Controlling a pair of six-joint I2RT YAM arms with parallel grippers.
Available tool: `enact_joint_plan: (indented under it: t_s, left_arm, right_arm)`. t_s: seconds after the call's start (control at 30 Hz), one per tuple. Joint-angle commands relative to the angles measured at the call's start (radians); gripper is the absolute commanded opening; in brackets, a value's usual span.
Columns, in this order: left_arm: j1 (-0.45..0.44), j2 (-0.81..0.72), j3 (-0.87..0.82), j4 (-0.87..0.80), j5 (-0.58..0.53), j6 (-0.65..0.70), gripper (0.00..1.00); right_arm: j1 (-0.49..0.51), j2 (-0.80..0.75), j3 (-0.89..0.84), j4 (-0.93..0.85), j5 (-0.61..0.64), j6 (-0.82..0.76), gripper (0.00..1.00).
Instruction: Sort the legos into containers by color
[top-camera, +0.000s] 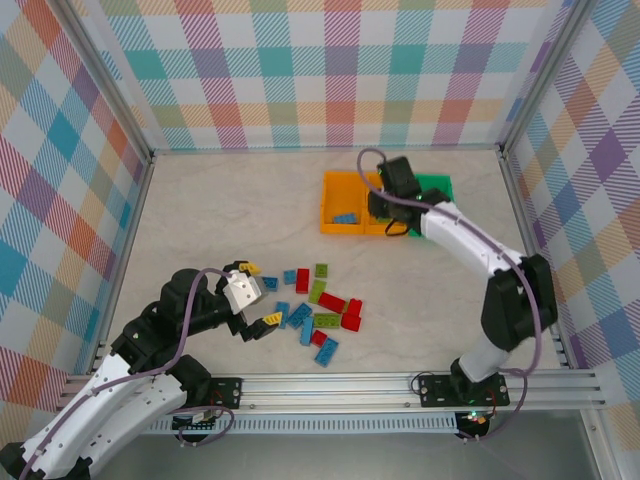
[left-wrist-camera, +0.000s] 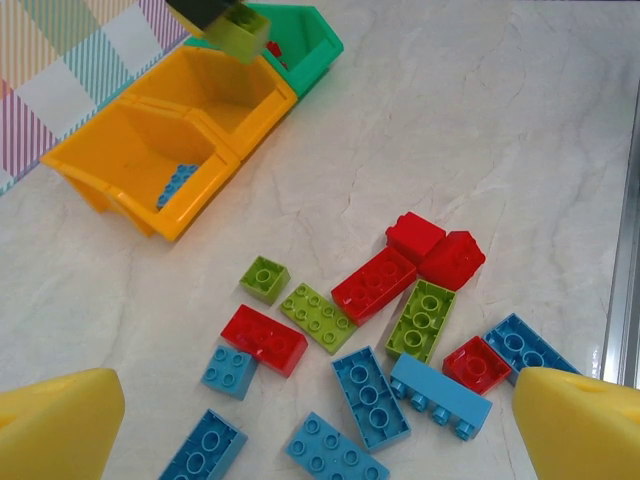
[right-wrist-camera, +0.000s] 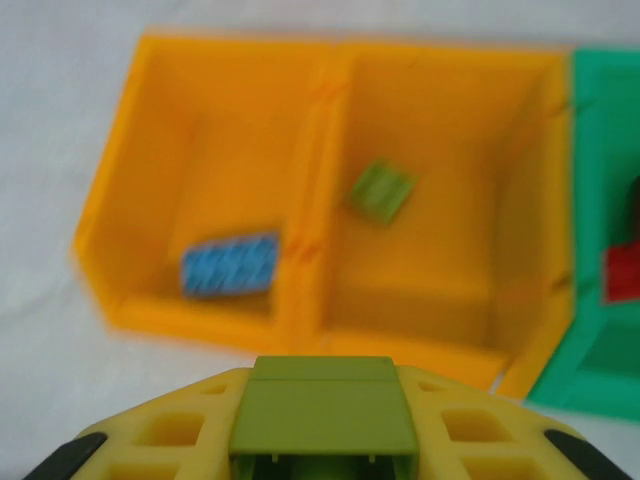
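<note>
Holding a lime lego (right-wrist-camera: 320, 410) in my right end effector (right-wrist-camera: 320, 450), fingers clamped on its sides, raised above the row of bins. Brick sits square in the grip, studs not visible from the wrist.

Left end effector (top-camera: 260, 293) stands spread wide, nothing in it, hovering over the near side of the loose pile (top-camera: 320, 305) on the table (top-camera: 230, 200).

Step in hand, as I judge it: delivery of a green piece. Ahead of the right wrist, the middle orange bin (right-wrist-camera: 440, 90) already has a green lego (right-wrist-camera: 381, 190) in it, so that is the target. Next move calls for centring over that bin, clear of the divider wall shared with the left orange bin (right-wrist-camera: 120, 240), then releasing. The left arm looks set for a pick from the pile.

Counts:
- Bins: three in a touching row, two orange and one green bin (right-wrist-camera: 600, 150).
- In bins: one blue lego (right-wrist-camera: 230, 265) in the left orange; one green in the middle; one red lego (right-wrist-camera: 622, 270) seen in the green bin, rest of that bin cut off.
- Loose on the table: six blue, five red, three lime green.
- In grip: one lime.
</note>
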Motion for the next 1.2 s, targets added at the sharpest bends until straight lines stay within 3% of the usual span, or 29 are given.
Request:
enact_joint_plan:
  t_s: [0.0, 0.17, 0.3, 0.53, 0.67, 0.8, 0.87, 0.97, 1.07, 1.17]
  left_arm:
    - [0.013, -0.013, -0.015, 0.044, 0.002, -0.011, 1.00]
    - [0.014, -0.029, -0.026, 0.049, -0.016, -0.026, 1.00]
    - [0.014, -0.036, -0.029, 0.053, -0.049, -0.027, 1.00]
    - [0.016, -0.018, -0.036, 0.080, -0.103, -0.047, 1.00]
    - [0.026, 0.000, -0.037, 0.116, -0.197, -0.108, 1.00]
    - [0.043, 0.087, 0.012, 0.104, -0.414, -0.318, 1.00]
    - [0.047, 0.191, 0.123, -0.009, -0.534, -0.456, 0.99]
    - [0.047, 0.386, 0.305, -0.241, -0.694, -0.790, 0.93]
    - [0.047, 0.506, 0.330, -0.288, -0.663, -1.110, 0.89]
    - [0.048, 0.574, 0.259, -0.197, -0.569, -1.369, 0.94]
  right_arm:
    - [-0.061, 0.142, 0.117, 0.021, 0.002, -0.023, 0.28]
    - [-0.095, 0.309, 0.278, -0.050, 0.000, -0.024, 0.35]
    - [-0.095, 0.317, 0.303, -0.076, 0.011, -0.037, 0.44]
    - [-0.095, 0.142, 0.219, -0.106, -0.021, -0.012, 0.54]
    - [-0.081, -0.066, 0.072, -0.095, -0.215, 0.029, 0.65]
    - [-0.004, -0.289, -0.156, -0.040, -0.411, 0.080, 0.78]
    - [0.052, -0.374, -0.247, -0.025, -0.472, 0.092, 0.83]
    - [0.123, -0.453, -0.319, -0.070, -0.521, 0.120, 0.88]
    - [0.156, -0.507, -0.377, -0.087, -0.581, 0.167, 0.94]
    - [0.164, -0.538, -0.414, -0.090, -0.583, 0.227, 1.00]
